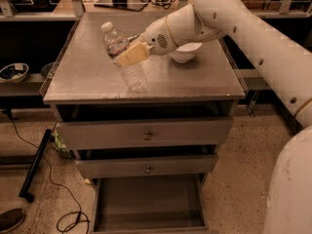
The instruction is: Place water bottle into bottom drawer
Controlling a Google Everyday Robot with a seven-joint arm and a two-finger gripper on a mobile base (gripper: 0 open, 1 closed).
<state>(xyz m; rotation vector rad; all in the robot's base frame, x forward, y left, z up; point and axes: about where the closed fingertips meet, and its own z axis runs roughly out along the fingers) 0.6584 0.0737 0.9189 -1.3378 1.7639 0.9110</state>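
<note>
The water bottle is clear and ribbed with a white cap. It leans over the grey cabinet top, cap up and to the left, base at or just above the surface. My gripper is shut on the water bottle around its middle, reaching in from the right. The bottom drawer is pulled open below, with a bare flat grey floor.
A white bowl stands on the cabinet top behind my wrist. Two upper drawers with round knobs are slightly open. A black pole, cables and a shoe lie on the floor at left. A dish sits on the left shelf.
</note>
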